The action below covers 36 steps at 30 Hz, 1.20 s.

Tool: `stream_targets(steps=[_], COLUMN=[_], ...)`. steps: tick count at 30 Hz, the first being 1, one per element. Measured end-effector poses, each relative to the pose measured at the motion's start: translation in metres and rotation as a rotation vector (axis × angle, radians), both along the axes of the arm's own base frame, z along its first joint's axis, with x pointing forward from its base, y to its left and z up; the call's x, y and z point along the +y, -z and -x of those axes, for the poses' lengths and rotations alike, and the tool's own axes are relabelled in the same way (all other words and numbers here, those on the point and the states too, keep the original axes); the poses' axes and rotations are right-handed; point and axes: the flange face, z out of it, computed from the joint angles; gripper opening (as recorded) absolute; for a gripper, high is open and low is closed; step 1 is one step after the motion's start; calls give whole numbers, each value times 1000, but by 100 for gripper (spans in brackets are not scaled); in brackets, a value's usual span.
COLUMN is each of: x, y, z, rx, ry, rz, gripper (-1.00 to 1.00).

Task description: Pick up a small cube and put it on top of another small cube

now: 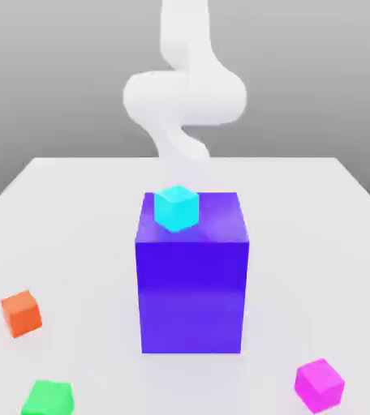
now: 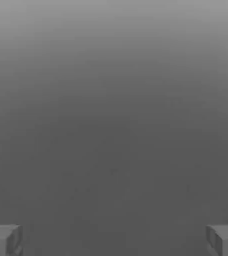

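A small cyan cube [image 1: 176,207] sits on top of a large blue block [image 1: 191,275] in the middle of the white table. Small cubes lie around it: an orange cube [image 1: 21,313] at the exterior view's left, a green cube [image 1: 49,399] at the front left, a magenta cube [image 1: 319,384] at the front right. The white arm [image 1: 184,97] rises behind the blue block. In the hand view my gripper [image 2: 114,239] stands open, its two grey fingertips [image 2: 3,239] far apart with nothing between them.
The white table [image 1: 75,211] spreads around the block, with its far edge behind the arm's base. A plain grey background lies beyond the fingers in the hand view.
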Motion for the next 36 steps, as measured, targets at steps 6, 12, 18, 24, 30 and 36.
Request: stream_targets(steps=[6,12,18,24,30,36], x=[38,78,121,158,181,182], y=[93,195,305,414,511,547], z=[-67,-107,-120,-106,-84,-82], rx=[161,315,468,621,721,725], ry=[-56,-126,-212,-298,-355,-358], rz=[50,90,120,134,132,134], gripper=[0,0,0,0,0,-100])
